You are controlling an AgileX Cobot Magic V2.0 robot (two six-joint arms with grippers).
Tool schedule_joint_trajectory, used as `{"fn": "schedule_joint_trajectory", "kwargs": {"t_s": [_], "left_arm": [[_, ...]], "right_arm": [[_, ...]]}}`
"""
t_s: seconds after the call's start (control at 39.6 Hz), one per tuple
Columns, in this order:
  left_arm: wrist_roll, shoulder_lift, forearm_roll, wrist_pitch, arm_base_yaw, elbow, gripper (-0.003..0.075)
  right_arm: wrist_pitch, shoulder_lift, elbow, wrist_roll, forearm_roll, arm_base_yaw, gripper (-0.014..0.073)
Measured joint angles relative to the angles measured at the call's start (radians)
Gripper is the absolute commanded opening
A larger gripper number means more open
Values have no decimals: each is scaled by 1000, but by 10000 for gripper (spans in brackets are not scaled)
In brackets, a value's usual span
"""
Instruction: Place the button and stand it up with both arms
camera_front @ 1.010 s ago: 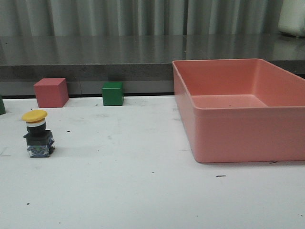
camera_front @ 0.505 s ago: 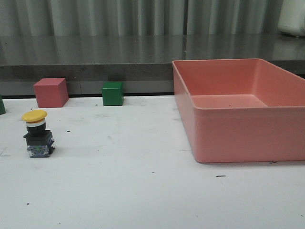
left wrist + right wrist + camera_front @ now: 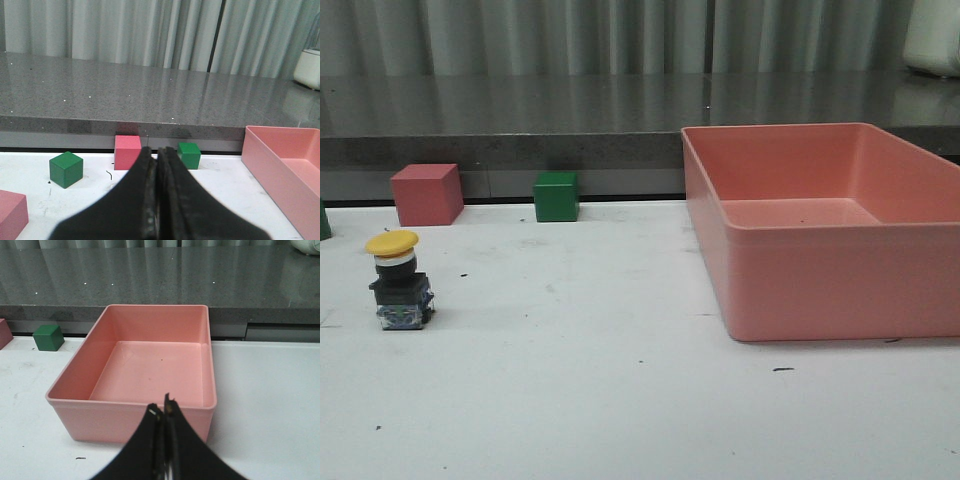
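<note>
The button (image 3: 398, 283) stands upright on the white table at the left of the front view, yellow cap on top and dark base with bluish contacts on the surface. Neither arm shows in the front view. My left gripper (image 3: 156, 150) is shut with nothing between its fingers; the button is out of sight in the left wrist view. My right gripper (image 3: 163, 409) is also shut and empty, held high and well back from the pink bin.
A large pink bin (image 3: 800, 270) (image 3: 100, 420) fills the right side, empty inside. A red cube (image 3: 426, 194) (image 3: 127, 150) and a green cube (image 3: 556, 196) (image 3: 189, 154) sit at the table's back edge. Another green cube (image 3: 65, 169) and a pink block (image 3: 10, 212) lie further left.
</note>
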Motion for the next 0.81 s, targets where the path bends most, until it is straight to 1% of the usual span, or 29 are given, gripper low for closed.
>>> {"fn": "schedule_joint_trajectory", "kwargs": {"t_s": [0.33, 0.45, 0.56, 0.66, 0.81], "left_arm": [[8, 0, -64, 0, 0, 2, -20], [11, 0, -79, -2, 0, 38, -20], [34, -2, -102, -37, 4, 83, -20], [65, -27, -126, -88, 31, 139, -20], [77, -81, -135, -125, 124, 232, -20]], "right_arm": [[0, 0, 0, 0, 0, 0, -69], [0, 0, 0, 0, 0, 0, -69], [0, 0, 0, 0, 0, 0, -69], [0, 0, 0, 0, 0, 0, -69], [0, 0, 0, 0, 0, 0, -69]]}}
